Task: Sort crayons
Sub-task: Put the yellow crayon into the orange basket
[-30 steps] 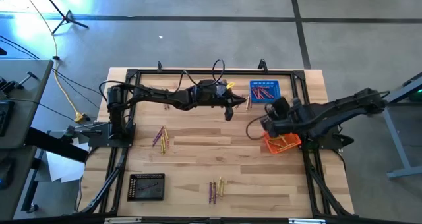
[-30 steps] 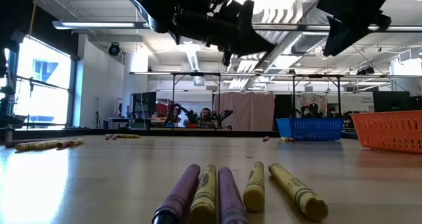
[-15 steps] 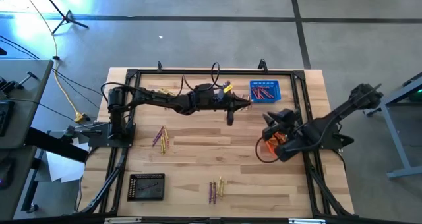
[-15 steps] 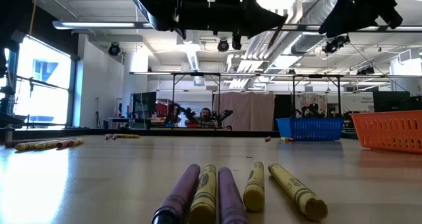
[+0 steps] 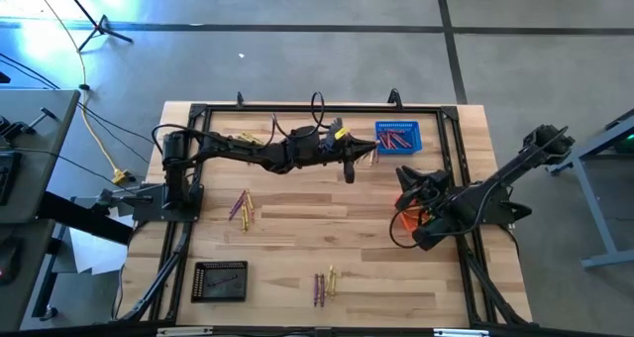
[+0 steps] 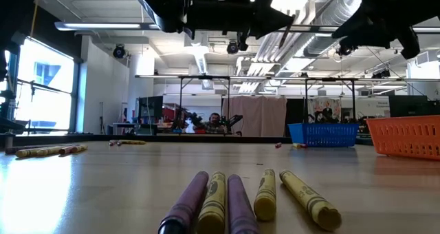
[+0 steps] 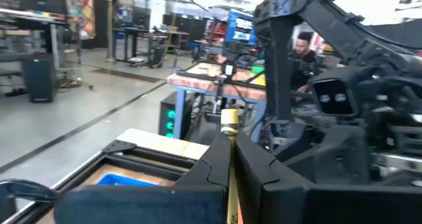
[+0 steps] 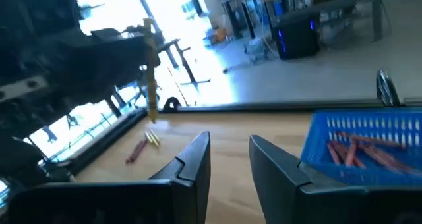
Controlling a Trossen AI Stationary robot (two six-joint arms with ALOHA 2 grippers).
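Observation:
My left gripper (image 5: 349, 167) hangs above the far middle of the table, left of the blue basket (image 5: 397, 137), and is shut on a yellow crayon (image 7: 229, 123). The right wrist view shows that crayon (image 8: 150, 72) standing upright. My right gripper (image 8: 229, 142) is open and has nothing in it. It sits over the orange basket (image 5: 407, 215) at the right and points toward the far edge. Loose crayons lie flat on the table at the left (image 5: 242, 207), at the near middle (image 5: 324, 283) and beside the blue basket (image 5: 371, 159). My left gripper pinches the yellow crayon's shaft (image 7: 229, 159) between its two fingers. The fingers come in level from the table's left and lie across the crayon. The crayon stands upright and clear of the table. One end (image 8: 147, 28) sticks out above the fingers and the other (image 8: 152, 115) below them.
The blue basket holds red crayons (image 8: 359, 151). A black basket (image 5: 219, 280) stands at the near left. More crayons lie at the far left (image 5: 253, 139). A black frame (image 5: 297, 109) runs round the table's edges. In the low view, purple and yellow crayons (image 6: 240, 199) lie close to the near edge.
My right gripper has barely moved from its place but has rolled round to point at the far edge. My left gripper has risen a little and tipped up from slanting downward to level, still shut on the yellow crayon.

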